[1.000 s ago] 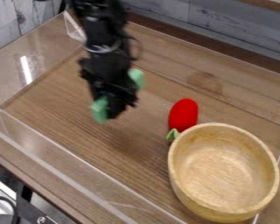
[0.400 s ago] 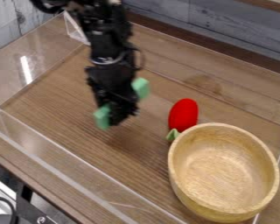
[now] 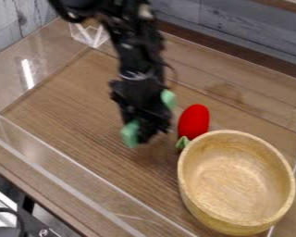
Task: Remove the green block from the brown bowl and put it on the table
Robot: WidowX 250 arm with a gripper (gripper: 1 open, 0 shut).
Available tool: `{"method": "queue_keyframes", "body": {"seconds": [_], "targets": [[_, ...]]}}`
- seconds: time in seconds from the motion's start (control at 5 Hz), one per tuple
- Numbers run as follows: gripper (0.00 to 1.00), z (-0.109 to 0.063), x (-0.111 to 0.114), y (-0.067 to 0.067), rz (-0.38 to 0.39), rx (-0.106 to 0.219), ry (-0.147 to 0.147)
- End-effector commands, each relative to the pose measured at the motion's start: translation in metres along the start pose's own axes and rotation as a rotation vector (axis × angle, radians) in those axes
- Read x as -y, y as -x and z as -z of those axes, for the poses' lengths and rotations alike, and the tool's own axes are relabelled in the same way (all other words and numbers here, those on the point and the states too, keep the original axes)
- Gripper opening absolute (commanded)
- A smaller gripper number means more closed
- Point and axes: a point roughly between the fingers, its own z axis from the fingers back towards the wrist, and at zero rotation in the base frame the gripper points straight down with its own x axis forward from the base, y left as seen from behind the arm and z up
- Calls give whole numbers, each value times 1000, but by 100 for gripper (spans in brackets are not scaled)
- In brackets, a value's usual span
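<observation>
gripper (image 3: pixel 145 118): clamped on the green block (image 3: pixel 148 118), just over the table (image 3: pixel 64 111)
block: left of the bowl (image 3: pixel 236 180)
nearby: red strawberry toy (image 3: pixel 192 119) just right of block, beside bowl's far rim

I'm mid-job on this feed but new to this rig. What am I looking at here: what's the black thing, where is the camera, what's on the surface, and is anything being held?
There is a single view, from a camera set above one corner of the table, looking down at an angle. The table is wood-grain with low clear walls round it. The black jointed thing is the robot arm; at its lower end is the gripper, pointing down. Its jaws are closed on the green block, a slim mint-green bar whose ends stick out either side. Close beside it lies a red strawberry-like toy. The brown bowl sits at the near right and has nothing inside it.
</observation>
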Motion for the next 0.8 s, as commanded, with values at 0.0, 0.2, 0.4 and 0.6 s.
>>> {"method": "queue_keyframes", "body": {"seconds": [0.0, 0.2, 0.4, 0.6], "targets": [[0, -6, -39, 4, -18, 46, -25], [0, -4, -71, 16, -32, 52, -37], [0, -1, -66, 12, -37, 51, -27], [0, 6, -58, 3, -43, 50, -21]]}}
